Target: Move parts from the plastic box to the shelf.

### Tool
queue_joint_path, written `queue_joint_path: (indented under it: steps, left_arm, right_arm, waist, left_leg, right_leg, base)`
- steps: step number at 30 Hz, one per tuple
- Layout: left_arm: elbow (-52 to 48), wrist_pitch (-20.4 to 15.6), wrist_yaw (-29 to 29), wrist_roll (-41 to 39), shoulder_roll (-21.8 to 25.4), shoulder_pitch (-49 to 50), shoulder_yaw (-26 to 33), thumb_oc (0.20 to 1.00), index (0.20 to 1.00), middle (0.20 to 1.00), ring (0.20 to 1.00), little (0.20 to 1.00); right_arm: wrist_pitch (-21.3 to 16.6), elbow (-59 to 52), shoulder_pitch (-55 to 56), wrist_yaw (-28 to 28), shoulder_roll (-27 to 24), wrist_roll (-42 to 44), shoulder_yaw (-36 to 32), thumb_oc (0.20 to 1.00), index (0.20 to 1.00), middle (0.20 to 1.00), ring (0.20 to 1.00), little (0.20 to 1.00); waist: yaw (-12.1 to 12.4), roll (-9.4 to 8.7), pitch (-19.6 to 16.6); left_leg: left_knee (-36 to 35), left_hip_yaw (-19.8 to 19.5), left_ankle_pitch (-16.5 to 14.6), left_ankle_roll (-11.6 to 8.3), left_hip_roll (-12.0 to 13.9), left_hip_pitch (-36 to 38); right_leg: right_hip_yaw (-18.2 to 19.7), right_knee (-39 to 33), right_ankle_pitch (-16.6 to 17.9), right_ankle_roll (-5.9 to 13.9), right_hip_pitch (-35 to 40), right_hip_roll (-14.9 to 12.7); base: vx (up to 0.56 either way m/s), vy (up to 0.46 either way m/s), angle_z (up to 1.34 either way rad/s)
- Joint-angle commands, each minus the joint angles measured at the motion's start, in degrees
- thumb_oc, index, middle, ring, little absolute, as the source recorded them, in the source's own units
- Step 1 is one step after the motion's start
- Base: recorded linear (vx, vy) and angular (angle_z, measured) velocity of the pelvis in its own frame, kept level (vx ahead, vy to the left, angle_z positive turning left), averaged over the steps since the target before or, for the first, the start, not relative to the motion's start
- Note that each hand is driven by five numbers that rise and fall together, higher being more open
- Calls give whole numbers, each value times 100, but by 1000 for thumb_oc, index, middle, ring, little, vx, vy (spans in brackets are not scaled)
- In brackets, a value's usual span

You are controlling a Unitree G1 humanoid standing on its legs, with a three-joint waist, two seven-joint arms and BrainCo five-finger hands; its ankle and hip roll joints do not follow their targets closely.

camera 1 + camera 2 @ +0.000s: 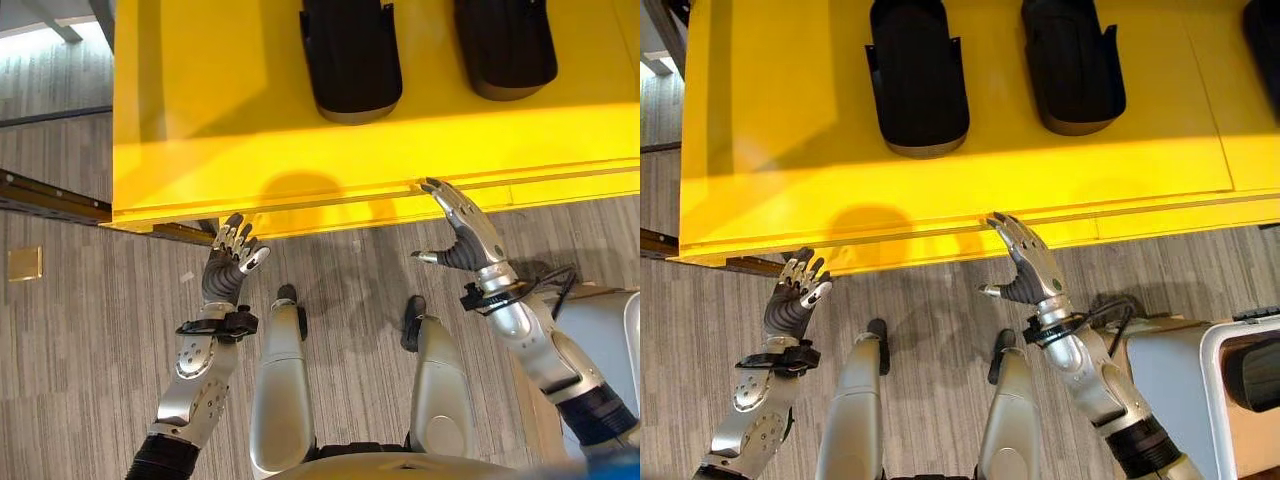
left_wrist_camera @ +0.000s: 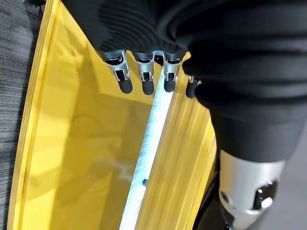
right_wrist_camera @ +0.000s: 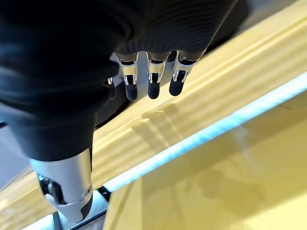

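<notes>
Both hands sit low, just short of the yellow shelf's [image 1: 300,190] front edge. L hand [image 1: 232,262] is by the shelf's left corner, fingers loosely spread, nothing in it. R hand [image 1: 1028,262] reaches up w/ fingers straight, tips touching the shelf lip, thumb out to the side, also empty. 3 black parts lie farther back on the shelf: 1 [image 1: 918,80] nearer centre, 2 [image 1: 1072,70] to its right, apart from each other. White box [image 1: 1230,395] stands on the floor at the robot's right, dark part inside [image 1: 1252,372]
</notes>
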Motion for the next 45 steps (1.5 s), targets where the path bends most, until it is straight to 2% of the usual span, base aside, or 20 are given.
queue_joint_path:
  steps: [1,5,11,12,13,14,15,18,20,21,22,23,26,28,29,30,31,33,40,45]
  left_arm:
    - [-127,-581,-209,146,205,-317,-153,1000,1000,1000,1000,1000]
    - [86,-647,-323,19,136,-288,-231,1000,1000,1000,1000,1000]
    - [199,-624,-552,-80,-74,-117,-200,1000,1000,1000,1000,1000]
    - [230,-645,-571,-70,-157,-132,-207,1000,1000,1000,1000,1000]
    - [259,-653,-590,-59,-220,-88,-188,1000,1000,1000,1000,1000]
    - [321,-641,-611,-54,-314,-39,-160,1000,1000,1000,1000,1000]
    - [323,-643,-613,-54,-317,-36,-163,1000,1000,1000,1000,1000]
    - [466,-637,-673,-14,-399,-115,-245,1000,1000,1000,1000,1000]
    - [411,-623,-733,-14,-430,-26,-213,1000,1000,1000,1000,1000]
    - [391,-625,-741,1,-441,-4,-187,1000,1000,1000,1000,1000]
    - [335,-607,-817,4,-489,101,-163,1000,1000,1000,1000,1000]
    - [331,-589,-859,13,-502,160,-164,1000,1000,1000,1000,1000]
    - [411,-562,-914,117,-563,237,-176,1000,1000,1000,1000,1000]
    - [397,-551,-856,197,-557,190,-162,1000,1000,1000,1000,1000]
    - [398,-551,-851,201,-556,185,-160,1000,1000,1000,1000,1000]
    - [360,-580,-795,207,-579,158,-116,1000,1000,1000,1000,1000]
    - [370,-580,-804,224,-603,215,-120,1000,1000,1000,1000,1000]
    - [461,-610,-852,232,-643,222,-129,1000,1000,1000,1000,1000]
    - [495,-530,-693,232,-640,301,-3,1000,1000,1000,1000,1000]
    - [518,-495,-603,339,-608,142,-97,1000,1000,1000,1000,1000]
  right_arm:
    - [-812,-133,-229,-252,-38,1135,-181,1000,1000,1000,1000,1000]
    - [-1244,-78,296,-116,150,2179,-259,1000,1000,1000,1000,1000]
    - [-1366,-58,836,349,188,2936,-443,1000,1000,1000,1000,1000]
    - [-1394,-21,913,360,144,3033,-494,1000,1000,1000,1000,1000]
    - [-1397,20,949,412,100,3019,-496,1000,1000,1000,1000,1000]
    - [-1377,20,1025,364,107,2945,-580,1000,1000,1000,1000,1000]
    - [-1374,14,1034,362,105,2943,-583,1000,1000,1000,1000,1000]
    - [-1385,65,1168,328,67,2904,-722,1000,1000,1000,1000,1000]
    - [-1368,78,1273,400,77,2969,-782,1000,1000,1000,1000,1000]
    - [-1356,84,1283,421,89,2939,-773,1000,1000,1000,1000,1000]
    - [-1365,136,1345,523,135,3045,-780,1000,1000,1000,1000,1000]
    - [-1356,163,1385,597,185,3117,-798,1000,1000,1000,1000,1000]
    - [-1227,454,1417,695,352,3105,-765,1000,1000,1000,1000,1000]
    - [-1177,560,1237,620,426,3048,-666,1000,1000,1000,1000,1000]
    - [-1180,569,1226,615,430,3044,-661,1000,1000,1000,1000,1000]
    - [-1151,564,1035,631,495,3000,-561,1000,1000,1000,1000,1000]
    - [-1143,555,985,662,535,2960,-511,1000,1000,1000,1000,1000]
    - [-1141,556,1012,729,543,2968,-497,1000,1000,1000,1000,1000]
    - [-923,691,837,889,854,3225,-178,1000,1000,1000,1000,1000]
    - [-881,646,769,836,953,3198,-74,1000,1000,1000,1000,1000]
  waist:
    - [15,43,-481]
    - [-142,181,-770]
    - [-300,374,-1131]
    - [-335,469,-1191]
    - [-366,490,-1293]
    - [-410,520,-1427]
    - [-399,532,-1433]
    - [-486,550,-1575]
    - [-509,484,-1672]
    - [-473,448,-1708]
    - [-416,338,-1798]
    - [-399,301,-1831]
    - [-198,256,-1937]
    - [-81,243,-1949]
    - [-81,234,-1943]
    - [-6,216,-1952]
    - [18,199,-1978]
    - [44,199,-2019]
    - [20,99,-2318]
    - [-219,216,-2344]
  left_leg:
    - [-1200,-377,1032,-166,288,472]
    - [-2431,-100,1573,-287,652,1552]
    - [-3366,301,2173,-357,998,2397]
    - [-3426,231,2708,-453,1084,2423]
    - [-3585,280,2803,-470,1132,2520]
    - [-3705,449,3108,-542,1236,2608]
    - [-3733,459,3127,-550,1251,2625]
    - [-3878,733,3698,-614,1340,2659]
    - [-3829,616,3349,-452,1088,2728]
    - [-3811,382,3132,-363,830,2712]
    - [-3919,-33,2362,-119,166,2682]
    - [-3976,-147,2126,-24,-107,2682]
    - [-4164,-735,2010,203,-1101,2420]
    - [-4106,-1178,2045,273,-1483,2274]
    - [-4090,-1173,2030,279,-1492,2274]
    - [-3979,-1510,1933,381,-1729,2247]
    - [-3953,-1571,1857,493,-1750,2331]
    - [-4068,-1477,1895,504,-1725,2421]
    - [-4327,-730,1649,734,-1581,2985]
    - [-4383,-309,1509,826,-1568,3221]
  right_leg:
    - [165,464,-71,-69,289,-23]
    - [118,-197,8,-18,943,202]
    - [219,-684,10,-86,1328,492]
    - [258,-720,-39,-182,1337,648]
    - [279,-803,-29,-209,1366,716]
    - [259,-992,-6,-260,1433,841]
    - [260,-1012,6,-266,1439,858]
    - [186,-1562,185,-372,1670,1020]
    - [235,-2003,328,-405,1850,1073]
    - [302,-2252,429,-399,1950,1098]
    - [407,-2682,585,-410,2174,1136]
    - [465,-2833,667,-412,2263,1151]
    - [592,-3233,961,-430,2401,1327]
    - [774,-3365,1001,-432,2449,1463]
    - [779,-3375,997,-429,2460,1456]
    - [1048,-3346,965,-431,2464,1572]
    - [1187,-3311,974,-430,2453,1622]
    - [1300,-3343,994,-442,2508,1653]
    - [1889,-3412,1158,-266,2668,1636]
    - [2156,-3149,1181,-149,2570,1636]
  base:
    - [92,-84,-21]
    - [160,-56,-20]
    - [93,-64,-30]
    - [66,-125,-23]
    - [90,-174,-19]
    - [86,-136,-21]
    - [66,-162,-22]
    - [42,-142,-18]
    - [74,-143,-1]
    - [161,-196,-12]
    - [176,-184,-25]
    - [175,-171,-35]
    - [129,-70,-55]
    - [101,-26,-48]
    - [90,28,-75]
    - [100,76,-87]
    - [97,76,-88]
    - [113,88,-101]
    - [150,129,-85]
    - [21,87,-36]
